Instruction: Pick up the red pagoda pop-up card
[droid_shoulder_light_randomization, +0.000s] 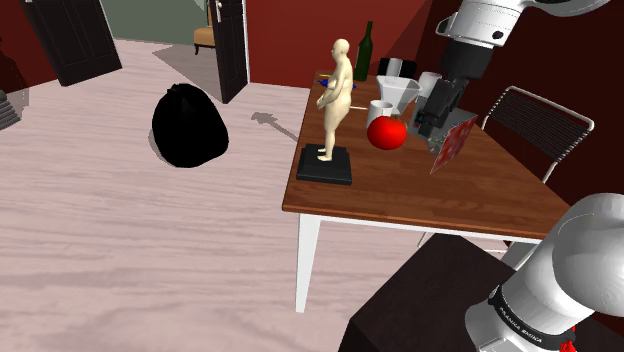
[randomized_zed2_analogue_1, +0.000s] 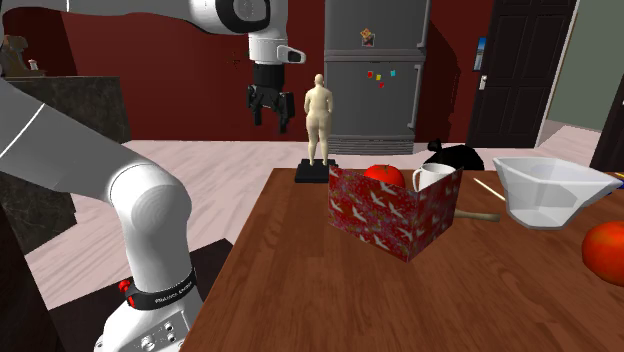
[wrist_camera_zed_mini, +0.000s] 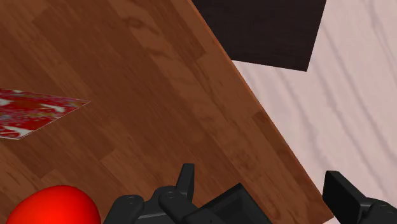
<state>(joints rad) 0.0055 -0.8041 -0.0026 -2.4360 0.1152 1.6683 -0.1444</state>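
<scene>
The red pop-up card (randomized_zed2_analogue_1: 395, 212) with a white bird pattern stands folded open on the brown wooden table (randomized_zed2_analogue_1: 300, 290). In the shoulder view the card (droid_shoulder_light_randomization: 455, 143) is near the table's right edge, and my gripper (droid_shoulder_light_randomization: 428, 130) hangs just to its left, above the table and apart from it. The gripper (randomized_zed2_analogue_1: 270, 122) is open with nothing between its fingers. In the wrist view a corner of the card (wrist_camera_zed_mini: 32, 111) lies well off to the side of the gripper (wrist_camera_zed_mini: 261, 177), which looks down at bare table near the edge.
A red ball (droid_shoulder_light_randomization: 386, 132) and a white mug (droid_shoulder_light_randomization: 380, 108) sit close to the card. A tan figurine (droid_shoulder_light_randomization: 335, 100) on a black base, a white jug (randomized_zed2_analogue_1: 545, 190), a dark bottle (droid_shoulder_light_randomization: 364, 52) and an orange fruit (randomized_zed2_analogue_1: 605, 250) share the table. A chair (droid_shoulder_light_randomization: 535, 120) stands behind it.
</scene>
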